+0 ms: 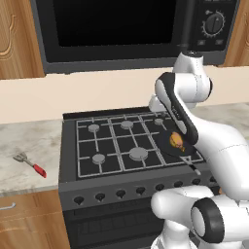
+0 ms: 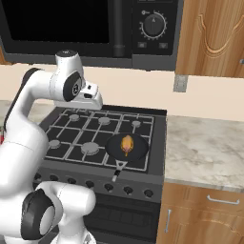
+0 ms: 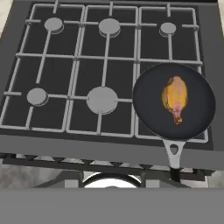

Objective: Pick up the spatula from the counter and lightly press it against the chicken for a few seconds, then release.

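The spatula (image 1: 30,164), with a red handle and a metal head, lies flat on the marble counter (image 1: 29,141) left of the stove. The browned chicken drumstick (image 1: 177,141) (image 2: 127,144) (image 3: 175,98) rests in a black frying pan (image 1: 165,148) (image 2: 113,148) (image 3: 146,103) on the stove's front right burner. My gripper (image 1: 155,104) (image 2: 90,101) hangs high above the middle of the stove, far right of the spatula and clear of the pan. Its fingers are hidden, so whether it is open or shut is unclear. Nothing appears to be held.
The gas stove (image 1: 121,141) (image 3: 74,70) has grey grates and several burners, with knobs along its front. A microwave (image 1: 126,29) hangs above. More marble counter (image 2: 205,152) lies right of the stove. The pan's handle (image 3: 173,155) points toward the stove front.
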{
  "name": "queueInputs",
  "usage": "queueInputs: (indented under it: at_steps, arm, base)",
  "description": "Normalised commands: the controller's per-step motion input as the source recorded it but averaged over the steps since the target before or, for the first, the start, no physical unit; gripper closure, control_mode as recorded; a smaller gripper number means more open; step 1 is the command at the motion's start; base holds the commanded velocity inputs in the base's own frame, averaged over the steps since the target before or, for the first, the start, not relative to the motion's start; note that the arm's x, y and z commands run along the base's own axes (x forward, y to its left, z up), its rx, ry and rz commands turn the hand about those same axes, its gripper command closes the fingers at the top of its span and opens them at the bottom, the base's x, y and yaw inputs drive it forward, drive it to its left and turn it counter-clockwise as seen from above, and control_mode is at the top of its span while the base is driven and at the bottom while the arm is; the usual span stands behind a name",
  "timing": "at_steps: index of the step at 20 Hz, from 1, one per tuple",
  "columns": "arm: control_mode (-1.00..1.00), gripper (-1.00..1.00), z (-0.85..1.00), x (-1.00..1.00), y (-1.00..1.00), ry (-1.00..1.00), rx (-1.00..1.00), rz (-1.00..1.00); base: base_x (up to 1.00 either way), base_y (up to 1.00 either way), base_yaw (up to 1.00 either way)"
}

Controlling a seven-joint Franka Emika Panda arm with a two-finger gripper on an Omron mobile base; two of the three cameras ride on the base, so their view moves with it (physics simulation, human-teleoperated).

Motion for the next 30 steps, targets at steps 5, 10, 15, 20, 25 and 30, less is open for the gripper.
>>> queueInputs:
  at_steps: [5, 10, 15, 20, 25, 30]
  arm:
    - [-1.00, -1.00, 0.00, -0.24, 0.06, -0.04, 0.00, 0.00]
    - [-1.00, -1.00, 0.00, -0.46, 0.41, -0.16, -0.02, 0.01]
    - [-1.00, -1.00, -0.01, -0.34, 0.58, -0.07, 0.00, 0.05]
    - [-1.00, -1.00, -0.09, -0.27, 0.58, 0.00, 0.00, 0.09]
    - [-1.00, -1.00, -0.02, -0.20, 0.45, -0.06, -0.01, 0.11]
    - [-1.00, -1.00, -0.06, -0.13, 0.49, 0.00, 0.00, 0.13]
  base:
    - [0.00, 0.00, 0.00]
    - [0.00, 0.00, 0.00]
    - [0.00, 0.00, 0.00]
    - [0.00, 0.00, 0.00]
    - [0.00, 0.00, 0.00]
    - [0.00, 0.00, 0.00]
